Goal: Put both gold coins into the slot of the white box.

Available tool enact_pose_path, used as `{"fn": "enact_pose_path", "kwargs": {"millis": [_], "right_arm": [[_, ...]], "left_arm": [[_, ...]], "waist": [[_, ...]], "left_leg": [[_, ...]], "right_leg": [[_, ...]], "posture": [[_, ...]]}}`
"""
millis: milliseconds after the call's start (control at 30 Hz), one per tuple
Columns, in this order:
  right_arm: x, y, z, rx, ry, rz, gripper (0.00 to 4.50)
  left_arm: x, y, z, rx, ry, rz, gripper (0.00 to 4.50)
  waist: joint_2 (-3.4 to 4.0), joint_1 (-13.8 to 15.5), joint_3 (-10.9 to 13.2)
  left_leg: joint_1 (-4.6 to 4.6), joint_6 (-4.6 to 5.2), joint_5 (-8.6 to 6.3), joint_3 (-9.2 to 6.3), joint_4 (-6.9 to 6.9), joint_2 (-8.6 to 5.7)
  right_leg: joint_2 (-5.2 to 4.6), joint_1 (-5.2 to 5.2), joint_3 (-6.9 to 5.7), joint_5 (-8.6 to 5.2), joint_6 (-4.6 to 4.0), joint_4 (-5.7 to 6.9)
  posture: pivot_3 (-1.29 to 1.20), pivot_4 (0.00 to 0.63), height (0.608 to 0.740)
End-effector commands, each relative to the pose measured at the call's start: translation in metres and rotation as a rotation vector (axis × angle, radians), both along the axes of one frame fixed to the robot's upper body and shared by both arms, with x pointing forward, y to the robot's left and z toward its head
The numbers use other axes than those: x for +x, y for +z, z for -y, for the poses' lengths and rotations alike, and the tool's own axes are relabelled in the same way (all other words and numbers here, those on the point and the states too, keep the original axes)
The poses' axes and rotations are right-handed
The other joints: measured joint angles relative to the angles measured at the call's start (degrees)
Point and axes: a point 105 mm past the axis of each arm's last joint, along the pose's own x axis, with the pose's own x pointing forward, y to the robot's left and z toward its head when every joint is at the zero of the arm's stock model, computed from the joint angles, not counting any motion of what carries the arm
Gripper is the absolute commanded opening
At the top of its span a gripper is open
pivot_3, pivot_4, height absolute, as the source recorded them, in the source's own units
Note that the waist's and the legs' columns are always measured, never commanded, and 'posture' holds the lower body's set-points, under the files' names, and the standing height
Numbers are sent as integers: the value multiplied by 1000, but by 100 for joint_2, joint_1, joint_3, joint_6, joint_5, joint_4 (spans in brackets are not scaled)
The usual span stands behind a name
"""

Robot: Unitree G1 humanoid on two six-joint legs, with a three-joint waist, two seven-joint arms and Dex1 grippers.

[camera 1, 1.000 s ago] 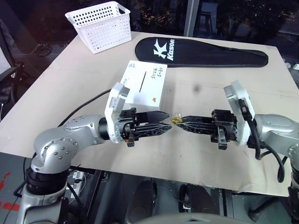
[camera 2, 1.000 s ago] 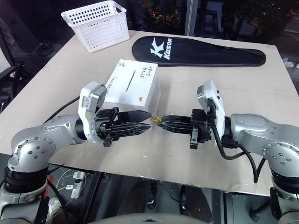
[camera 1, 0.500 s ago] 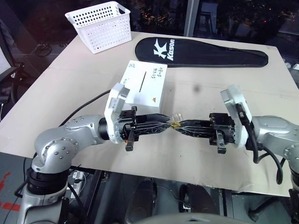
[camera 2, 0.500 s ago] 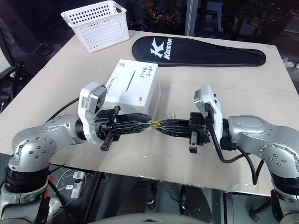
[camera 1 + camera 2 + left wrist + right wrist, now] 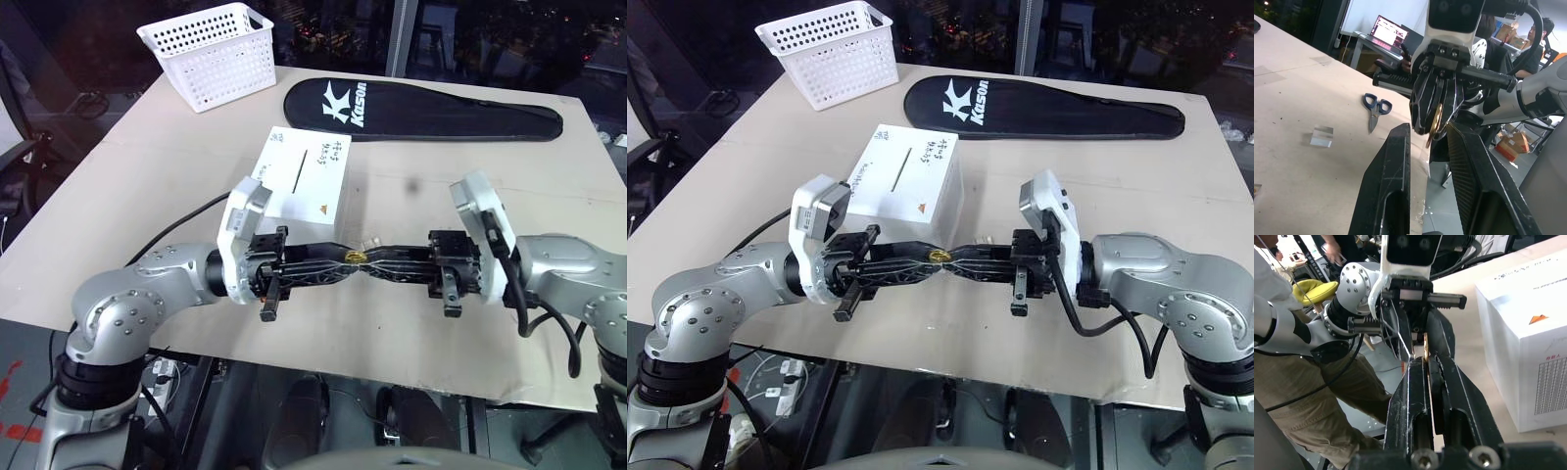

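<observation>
Both hands have drawn together since a second ago; the right hand (image 5: 955, 258) stays clamped on a gold coin (image 5: 358, 257); the left hand (image 5: 345, 262) has narrowed, its fingers now flanking that coin above the surface (image 5: 411, 323); the white box (image 5: 299, 173) sits just behind.

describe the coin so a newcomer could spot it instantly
Start at the white box mid-table; in front of it the left pincer and right pincer meet tip to tip. The gold coin is the tiny shiny yellow disc pinched between those black fingertips.
</observation>
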Motion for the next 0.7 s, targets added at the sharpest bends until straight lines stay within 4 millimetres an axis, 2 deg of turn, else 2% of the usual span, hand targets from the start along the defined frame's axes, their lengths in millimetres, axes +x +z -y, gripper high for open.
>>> {"fn": "enact_pose_path", "kwargs": {"millis": [33, 133, 700], "right_arm": [[-6, 11, -4, 24, 39, 25, 0], [-7, 11, -4, 19, 44, 16, 0], [-2, 3, 6, 1, 10, -15, 0]], "left_arm": [[-3, 4, 5, 0, -29, 16, 870], [-1, 7, 6, -14, -24, 16, 53], [-3, 9, -6, -21, -18, 6, 53]], "waist": [[0, -1, 0], [1, 0, 1], [1, -1, 0]], "left_leg": [[0, 0, 0, 0, 0, 0], [-1, 0, 0, 0, 0, 0], [-1, 0, 0, 0, 0, -1]], "right_leg": [[0, 0, -1, 0, 0, 0], [0, 0, -2, 0, 0, 0], [0, -1, -2, 0, 0, 0]], "posture": [[0, 150, 740], [0, 150, 740], [0, 150, 740]]}}
